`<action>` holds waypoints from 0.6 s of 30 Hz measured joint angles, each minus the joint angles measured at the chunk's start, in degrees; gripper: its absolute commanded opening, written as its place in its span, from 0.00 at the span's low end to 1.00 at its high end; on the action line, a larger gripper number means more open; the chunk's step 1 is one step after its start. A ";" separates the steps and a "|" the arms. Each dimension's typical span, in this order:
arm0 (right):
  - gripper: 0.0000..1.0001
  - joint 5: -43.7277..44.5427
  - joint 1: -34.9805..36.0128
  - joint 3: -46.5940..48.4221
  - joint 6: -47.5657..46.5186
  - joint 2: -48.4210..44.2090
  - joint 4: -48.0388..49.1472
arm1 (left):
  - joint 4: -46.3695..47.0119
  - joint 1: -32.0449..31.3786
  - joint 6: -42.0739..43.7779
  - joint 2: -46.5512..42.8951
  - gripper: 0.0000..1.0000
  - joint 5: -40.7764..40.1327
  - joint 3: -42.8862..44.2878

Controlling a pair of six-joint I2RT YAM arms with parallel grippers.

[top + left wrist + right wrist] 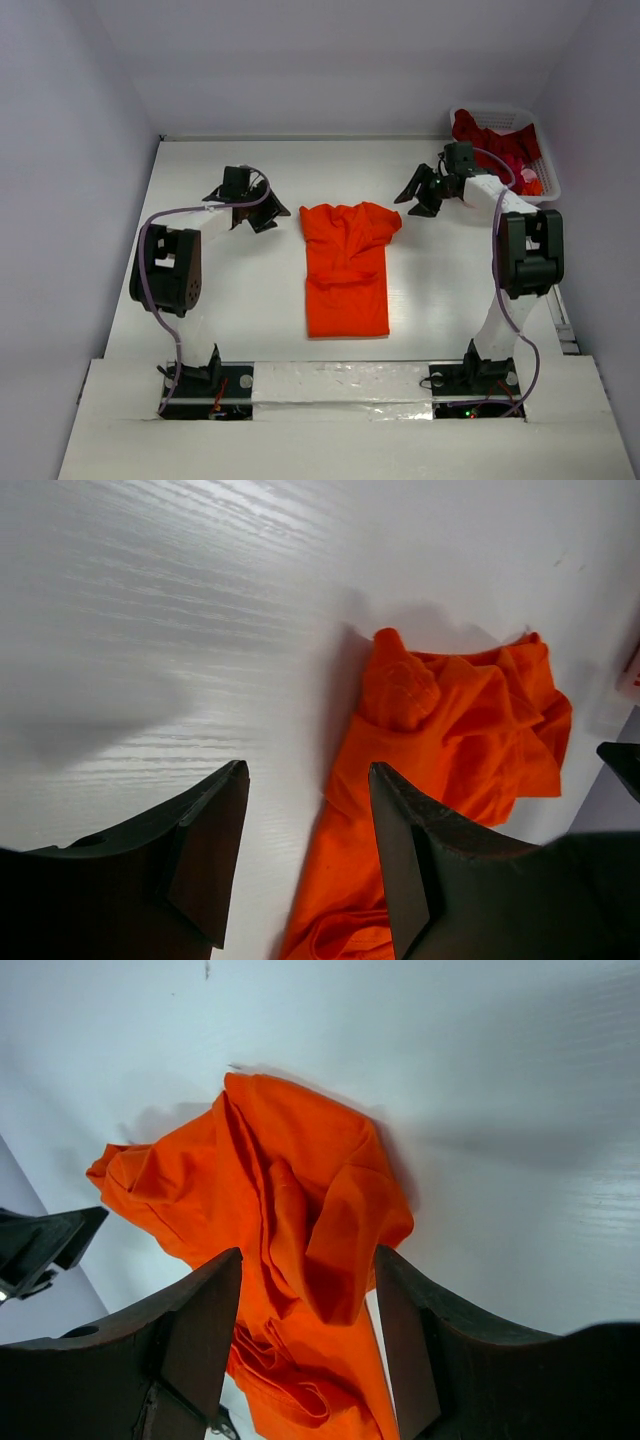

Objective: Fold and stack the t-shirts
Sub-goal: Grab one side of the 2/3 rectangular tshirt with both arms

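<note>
Orange t-shirt (345, 270), soft and wrinkly, lies on the glossy white surface (220, 300); my left tool (308, 770) and right tool (308, 1253) gape empty.

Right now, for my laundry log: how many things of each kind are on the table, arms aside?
Orange t-shirt: 1
White basket: 1
Red cloth heap in the basket: 1, shirts inside uncountable
Total: 3

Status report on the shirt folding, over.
Left gripper open, right gripper open. Orange t-shirt lies narrow mid-table, top rumpled. Red shirts in basket; nothing blocking.
</note>
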 measured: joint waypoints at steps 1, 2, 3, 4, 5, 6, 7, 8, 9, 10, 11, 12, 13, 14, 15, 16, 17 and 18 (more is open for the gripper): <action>0.61 -0.09 0.00 -0.04 0.13 0.35 0.04 | 0.00 0.02 0.04 0.81 0.48 0.00 0.04; 0.61 -0.37 0.00 -0.11 0.28 0.66 0.20 | 0.00 0.02 0.11 1.73 0.48 -0.02 0.07; 0.61 -0.66 0.00 -0.31 0.39 0.87 0.72 | -0.04 0.02 0.13 2.34 0.48 -0.02 0.09; 0.61 -0.83 0.00 -0.55 0.57 0.96 1.16 | 0.00 0.02 0.13 2.93 0.48 -0.02 0.11; 0.61 -0.98 -0.02 -0.90 0.76 0.98 1.55 | 0.04 0.02 0.13 3.41 0.48 -0.02 0.22; 0.61 -1.14 -0.04 -1.27 0.85 0.98 1.95 | 0.26 0.02 0.13 3.76 0.49 -0.02 0.35; 0.61 -1.20 -0.13 -1.60 0.98 0.98 2.36 | 0.39 0.02 0.13 4.13 0.49 0.00 0.74; 0.61 -1.22 -0.13 -1.99 1.16 1.03 2.71 | 0.59 0.02 0.13 4.50 0.49 0.02 1.18; 0.61 -1.31 -0.13 -2.47 1.31 1.03 3.15 | 0.98 0.02 0.13 4.90 0.49 0.00 1.70; 0.61 -1.36 -0.13 -2.86 1.51 1.03 3.28 | 1.33 0.02 0.13 5.33 0.49 0.00 2.23; 0.61 -1.40 -0.13 -3.34 1.70 1.11 3.76 | 1.70 0.04 0.11 5.66 0.49 0.04 2.67; 0.61 -1.38 -0.13 -3.72 1.86 1.20 4.09 | 2.27 0.04 0.04 5.97 0.49 0.07 2.97; 0.61 -1.38 -0.13 -4.07 1.92 1.29 4.37 | 2.84 0.09 -0.04 6.16 0.49 0.17 3.08; 0.61 -1.36 -0.15 -4.48 2.01 1.33 4.68 | 3.37 0.15 -0.20 6.25 0.49 0.39 3.08; 0.60 -1.36 -0.20 -4.68 2.08 1.46 4.72 | 3.76 0.22 -0.37 6.34 0.48 0.66 3.08; 0.60 -1.36 -0.24 -4.98 2.08 1.53 5.11 | 4.26 0.31 -0.61 6.45 0.49 1.03 3.10; 0.60 -1.36 -0.24 -5.31 2.10 1.55 5.49 | 4.76 0.37 -0.83 6.56 0.49 1.36 3.10; 0.60 -1.36 -0.31 -5.55 2.10 1.60 5.57 | 5.27 0.39 -1.11 6.75 0.49 1.75 3.08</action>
